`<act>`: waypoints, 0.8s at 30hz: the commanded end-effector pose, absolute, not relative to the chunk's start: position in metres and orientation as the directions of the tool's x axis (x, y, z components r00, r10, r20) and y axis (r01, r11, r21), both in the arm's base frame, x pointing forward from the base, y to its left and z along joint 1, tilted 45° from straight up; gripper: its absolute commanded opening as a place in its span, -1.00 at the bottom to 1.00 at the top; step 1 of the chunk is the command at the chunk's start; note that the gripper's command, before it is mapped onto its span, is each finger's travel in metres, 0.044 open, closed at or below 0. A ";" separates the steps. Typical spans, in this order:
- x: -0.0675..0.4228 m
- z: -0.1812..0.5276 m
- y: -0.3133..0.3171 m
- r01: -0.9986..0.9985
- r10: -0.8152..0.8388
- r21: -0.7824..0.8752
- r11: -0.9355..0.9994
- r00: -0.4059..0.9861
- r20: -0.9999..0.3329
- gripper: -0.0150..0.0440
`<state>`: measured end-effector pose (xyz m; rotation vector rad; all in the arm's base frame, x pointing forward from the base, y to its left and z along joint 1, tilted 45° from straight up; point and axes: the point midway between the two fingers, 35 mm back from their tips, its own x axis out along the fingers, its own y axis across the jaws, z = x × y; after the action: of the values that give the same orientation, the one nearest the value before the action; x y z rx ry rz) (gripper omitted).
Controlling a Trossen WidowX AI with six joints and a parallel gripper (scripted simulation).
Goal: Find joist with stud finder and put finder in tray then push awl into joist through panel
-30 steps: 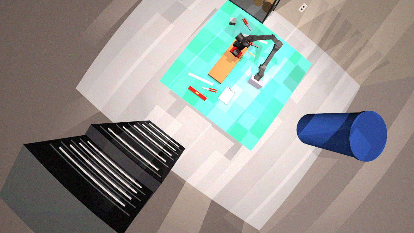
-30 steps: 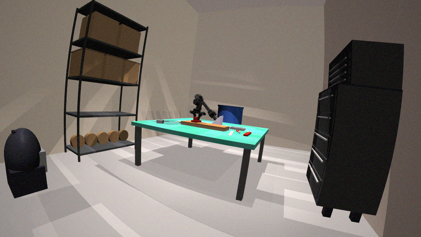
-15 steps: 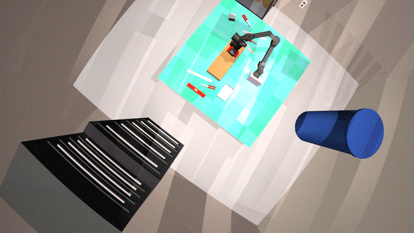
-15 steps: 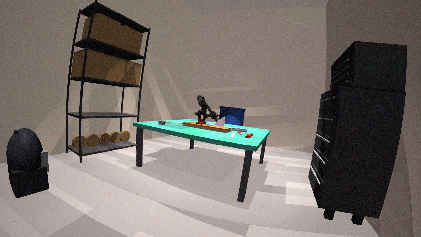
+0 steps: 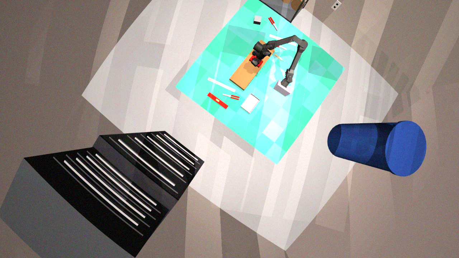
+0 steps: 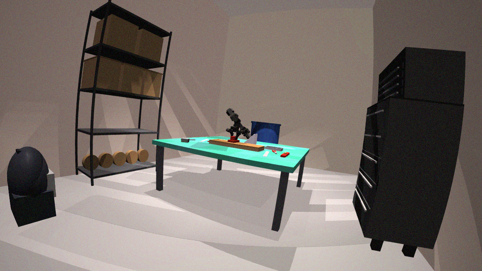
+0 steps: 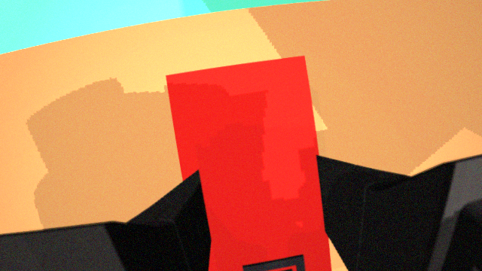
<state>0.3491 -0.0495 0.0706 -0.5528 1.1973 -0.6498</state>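
My gripper (image 5: 255,60) (image 6: 233,135) (image 7: 252,168) is shut on the red stud finder (image 5: 251,60) (image 6: 233,140) (image 7: 245,124). It holds the stud finder flat on the orange floor panel (image 5: 243,76) (image 6: 247,145) (image 7: 105,143), in the panel's half nearer the shelf rack. In the wrist view the black fingers grip the stud finder's two long sides. The awl (image 5: 278,57), small with a wooden handle, lies on the green table (image 5: 288,122) (image 6: 235,155) just off the panel's side, near the arm. The white tray (image 5: 250,102) (image 6: 273,148) stands beyond the panel's other end.
A white strip (image 5: 221,84), a red level (image 5: 217,100) and red-handled pliers (image 5: 232,95) lie near the tray. A grey block (image 5: 256,19), more pliers (image 5: 272,23) and another white strip (image 5: 277,37) lie at the far end. The arm's base (image 5: 283,87) stands beside the panel.
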 end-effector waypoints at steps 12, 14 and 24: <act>0.356 0.040 -0.020 0.161 -0.710 -0.694 0.702 0.228 -0.666 -0.49; 0.357 0.037 -0.016 0.161 -0.710 -0.693 0.702 0.228 -0.666 -0.49; 0.361 0.018 0.004 0.161 -0.709 -0.692 0.704 0.229 -0.667 -0.49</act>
<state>0.3603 -0.0030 0.0249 -0.5475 1.1953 -0.6469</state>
